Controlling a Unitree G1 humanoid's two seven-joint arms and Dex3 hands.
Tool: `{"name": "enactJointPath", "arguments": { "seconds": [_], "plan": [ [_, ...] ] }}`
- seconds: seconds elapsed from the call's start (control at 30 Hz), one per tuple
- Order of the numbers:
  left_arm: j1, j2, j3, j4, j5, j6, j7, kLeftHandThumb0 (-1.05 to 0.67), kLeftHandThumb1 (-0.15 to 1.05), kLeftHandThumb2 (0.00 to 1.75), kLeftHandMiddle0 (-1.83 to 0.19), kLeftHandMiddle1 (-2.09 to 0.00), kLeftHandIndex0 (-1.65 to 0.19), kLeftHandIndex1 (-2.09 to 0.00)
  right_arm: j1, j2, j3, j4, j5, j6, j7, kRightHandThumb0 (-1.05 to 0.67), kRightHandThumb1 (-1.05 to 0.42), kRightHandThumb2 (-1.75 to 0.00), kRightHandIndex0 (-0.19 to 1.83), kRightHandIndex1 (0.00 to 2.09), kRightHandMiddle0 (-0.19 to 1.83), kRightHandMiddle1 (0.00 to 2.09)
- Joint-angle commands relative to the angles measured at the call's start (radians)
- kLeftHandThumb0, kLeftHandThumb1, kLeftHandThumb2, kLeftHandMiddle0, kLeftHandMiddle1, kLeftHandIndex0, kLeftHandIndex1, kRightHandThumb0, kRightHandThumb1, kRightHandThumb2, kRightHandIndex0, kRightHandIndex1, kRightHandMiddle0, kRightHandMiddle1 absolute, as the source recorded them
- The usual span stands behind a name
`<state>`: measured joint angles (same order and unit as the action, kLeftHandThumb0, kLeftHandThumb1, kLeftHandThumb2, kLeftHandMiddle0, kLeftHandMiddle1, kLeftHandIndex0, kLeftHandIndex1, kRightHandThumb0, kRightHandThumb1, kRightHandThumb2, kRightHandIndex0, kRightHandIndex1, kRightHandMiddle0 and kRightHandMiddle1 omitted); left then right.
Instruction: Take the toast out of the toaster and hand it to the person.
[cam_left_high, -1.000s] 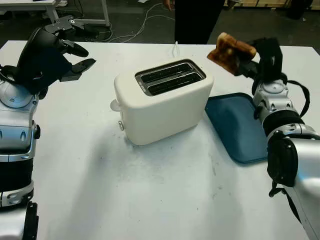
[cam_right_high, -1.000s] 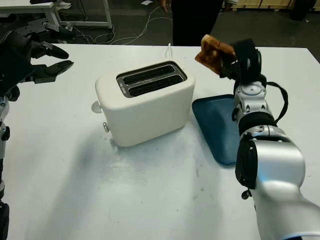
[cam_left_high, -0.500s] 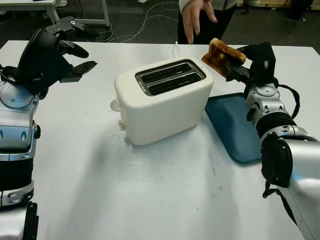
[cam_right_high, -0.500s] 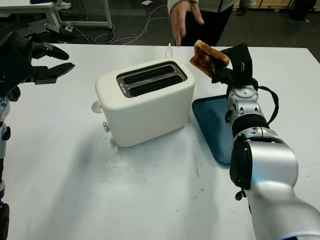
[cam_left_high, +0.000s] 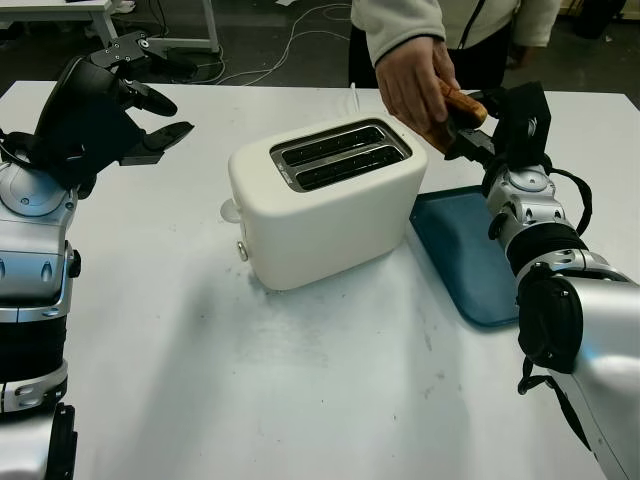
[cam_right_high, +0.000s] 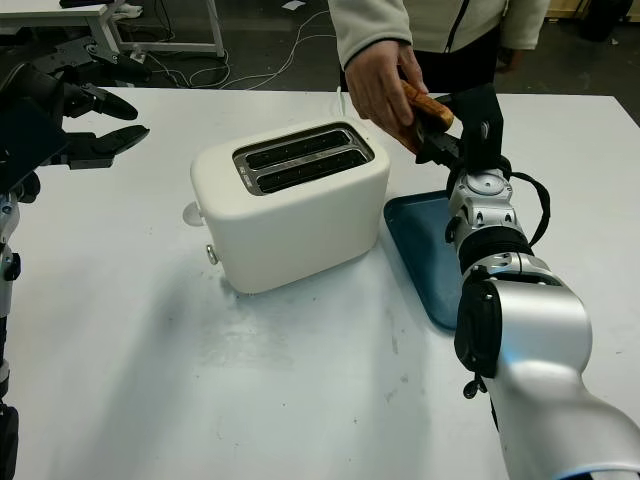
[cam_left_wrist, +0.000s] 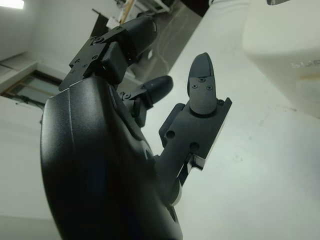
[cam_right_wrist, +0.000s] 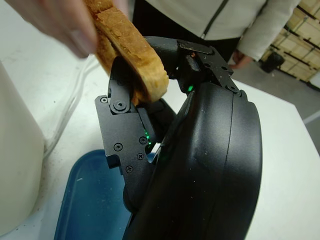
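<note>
While the cream-white two-slot toaster (cam_left_high: 325, 200) sits mid-table on the white table (cam_left_high: 300, 400) with both slots empty, the action is off to its right in the left eye view. The robot's black three-finger right hand (cam_left_high: 478, 128) is raised above the far end of the dark blue flat plastic tray (cam_left_high: 470, 255), fingers closed on the browned slice of toast (cam_left_high: 458, 102). A person's bare hand (cam_left_high: 413, 82), coming out of a cream fleece sleeve (cam_left_high: 400, 22) from the far side of the table, is gripping the same slice, so both have hold of it at once. Over at the far left, the robot's left hand (cam_left_high: 135, 95) hangs in the air above the table, open and holding nothing, well apart from the toaster.

Right eye view is the same deal: toast (cam_right_high: 425, 103) pinched between the person's hand (cam_right_high: 378, 85) and the right hand (cam_right_high: 447, 135), just beyond the toaster's right end.

Left wrist view: the left hand's black fingers (cam_left_wrist: 202, 85) stick out over bare table, with a corner of the toaster (cam_left_wrist: 285, 45) nearby.

Right wrist view gets you close: the toast (cam_right_wrist: 127, 47) stands up out of the right hand's fingers (cam_right_wrist: 122, 130), the person's blurry fingertips (cam_right_wrist: 60, 25) are on its upper part, and the blue tray (cam_right_wrist: 90, 200) is below.
</note>
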<state>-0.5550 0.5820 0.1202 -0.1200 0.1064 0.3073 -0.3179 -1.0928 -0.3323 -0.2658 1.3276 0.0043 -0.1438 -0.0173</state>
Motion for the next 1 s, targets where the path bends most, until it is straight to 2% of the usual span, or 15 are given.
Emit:
{"name": "enactJointPath", "arguments": {
  "seconds": [0.0, 0.17, 0.3, 0.53, 0.73, 0.97],
  "plan": [
    [0.006, 0.009, 0.001, -0.003, 0.004, -0.012, 0.000, -0.15, 0.60, 0.61, -0.31, -1.19, -0.33, -0.90, -0.024, 0.002, 0.001, -0.012, 0.000, -0.019, -0.011, -0.28, -0.92, -0.36, 0.85, 1.75, 0.53, 1.75],
    [0.006, 0.013, 0.002, 0.017, 0.004, -0.041, -0.004, -0.19, 0.59, 0.61, -0.32, -1.20, -0.34, -0.91, -0.023, 0.001, 0.021, -0.012, -0.016, -0.029, -0.021, -0.27, -0.92, -0.37, 0.85, 1.75, 0.51, 1.75],
    [0.004, 0.007, 0.004, -0.002, 0.001, 0.000, -0.004, -0.17, 0.60, 0.61, -0.31, -1.19, -0.32, -0.90, -0.022, -0.001, 0.032, -0.013, -0.023, -0.030, -0.023, -0.29, -0.92, -0.36, 0.85, 1.75, 0.51, 1.75],
    [0.006, 0.012, 0.000, -0.001, 0.007, -0.010, -0.005, -0.18, 0.61, 0.61, -0.31, -1.18, -0.33, -0.90, -0.015, -0.008, 0.080, -0.012, -0.065, -0.050, -0.035, -0.29, -0.92, -0.36, 0.85, 1.75, 0.51, 1.75],
    [0.005, 0.011, 0.002, 0.003, 0.002, -0.013, -0.008, -0.16, 0.60, 0.61, -0.31, -1.18, -0.33, -0.90, -0.004, -0.013, 0.159, -0.012, -0.154, -0.094, -0.087, -0.32, -0.92, -0.36, 0.88, 1.75, 0.57, 1.75],
    [0.007, 0.008, 0.005, 0.014, -0.001, -0.028, -0.005, -0.17, 0.59, 0.61, -0.32, -1.18, -0.33, -0.91, -0.007, -0.014, 0.170, -0.015, -0.164, -0.111, -0.090, -0.38, -0.92, -0.32, 0.87, 1.75, 0.61, 1.75]
  ]
}}
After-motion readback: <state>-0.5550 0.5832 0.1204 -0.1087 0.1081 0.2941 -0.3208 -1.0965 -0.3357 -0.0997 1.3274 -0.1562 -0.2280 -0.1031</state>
